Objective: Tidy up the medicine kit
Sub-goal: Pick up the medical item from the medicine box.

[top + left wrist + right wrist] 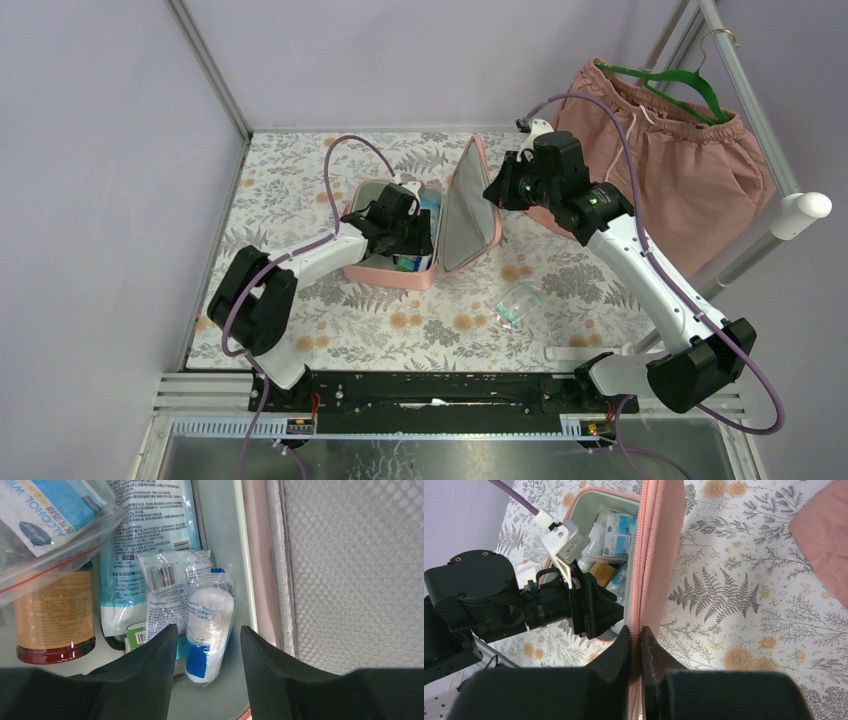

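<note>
The pink medicine kit (388,272) lies open on the floral cloth with its lid (470,205) standing upright. My left gripper (410,240) is inside the case, open and empty. In the left wrist view it (208,628) straddles a wrapped white bandage roll (210,602). An amber bottle (55,610), a bag of alcohol wipes (45,510) and a blue-white pouch (150,525) lie beside the roll. My right gripper (497,190) is shut on the lid's zip edge (646,555), its jaws (635,630) pinching the rim from above.
A small clear packet (519,302) lies on the cloth in front of the case. Pink shorts (670,150) hang on a green hanger at the back right, by a metal rail (760,130). Walls close in the left and back sides.
</note>
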You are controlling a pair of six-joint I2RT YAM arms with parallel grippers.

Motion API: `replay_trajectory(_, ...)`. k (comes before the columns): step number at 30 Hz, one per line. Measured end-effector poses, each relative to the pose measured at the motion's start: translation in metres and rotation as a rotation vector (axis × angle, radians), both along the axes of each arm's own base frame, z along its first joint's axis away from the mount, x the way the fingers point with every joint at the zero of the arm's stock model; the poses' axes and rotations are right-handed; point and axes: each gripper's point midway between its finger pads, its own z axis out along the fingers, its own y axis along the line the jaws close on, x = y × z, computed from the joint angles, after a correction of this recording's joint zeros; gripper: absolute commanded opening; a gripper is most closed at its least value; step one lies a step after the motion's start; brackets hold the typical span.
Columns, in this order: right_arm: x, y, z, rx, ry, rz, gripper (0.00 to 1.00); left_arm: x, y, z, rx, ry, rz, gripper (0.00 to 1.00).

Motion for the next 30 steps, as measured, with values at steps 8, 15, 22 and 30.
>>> replay_trajectory(8,0.0,0.0,-0.002,0.0,0.001,0.001,0.0,0.0,-0.003,-0.014,0.009,0.022,0.0,0.56)
replay_trajectory(15,0.0,0.0,-0.005,0.0,0.002,0.002,0.0,-0.001,-0.007,-0.03,0.022,0.053,-0.003,0.39)
replay_trajectory(22,-0.002,-0.001,-0.006,0.005,-0.005,0.001,0.0,-0.003,-0.012,-0.024,0.008,0.043,-0.013,0.32)
replay_trajectory(30,-0.004,-0.002,-0.009,0.007,-0.007,0.0,0.0,0.0,-0.004,0.035,-0.032,-0.083,0.022,0.34)
